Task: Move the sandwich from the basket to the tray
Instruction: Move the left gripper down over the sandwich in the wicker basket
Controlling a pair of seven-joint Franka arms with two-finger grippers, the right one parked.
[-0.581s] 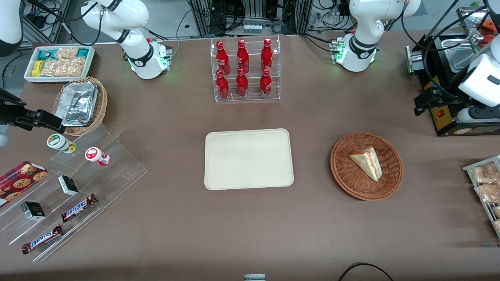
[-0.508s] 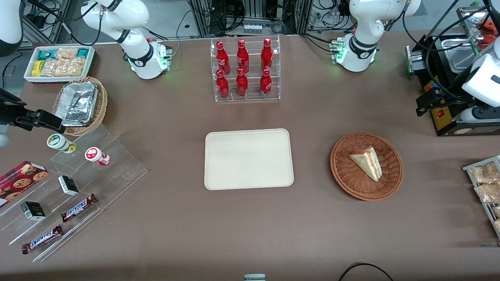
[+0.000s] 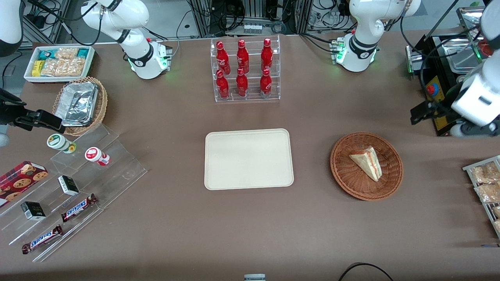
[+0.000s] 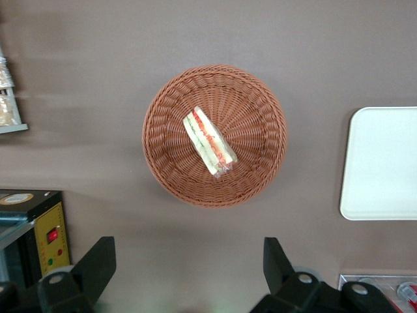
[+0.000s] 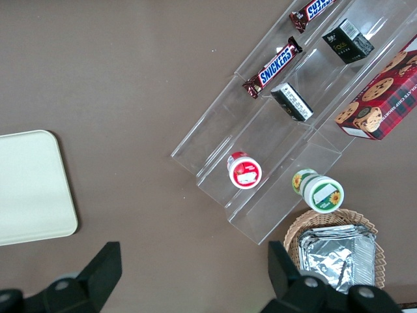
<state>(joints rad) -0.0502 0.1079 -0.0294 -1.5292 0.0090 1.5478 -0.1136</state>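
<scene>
Sandwich [image 3: 366, 162]: a pale triangular wedge with red and green filling along one edge, lying in the basket [image 3: 345, 171], slightly off its middle.
Basket: round reddish-brown wicker, standing on the table [image 3: 250, 226] toward the working arm's end, apart from the tray [image 3: 249, 159].
Tray: cream-beige, rounded corners, low rim, near the middle of the table, with nothing on it.
Claw [image 4: 189, 261]: raised above the table near the basket and farther from the front camera than it; its two dark fingers [image 4: 98, 261] stand wide apart with nothing between them. In the left wrist view the basket and sandwich sit between the finger lines.
Readable writing: two brown bars printed "SNICKERS" [image 3: 79, 207] lie on clear acrylic steps [image 3: 117, 171] toward the parked arm's end; the red bottles [image 3: 242, 68] in a clear rack carry white script too small to read.
Other goods: a red cookie box [image 3: 21, 177], two small dark boxes and two round tubs on the steps; a lighter wicker basket with foil trays [image 3: 78, 103]; a white bin of snack packets [image 3: 60, 62].
Surface: brown matte table covering.
Room: cables and equipment racks past the table edge farthest from the front camera.
</scene>
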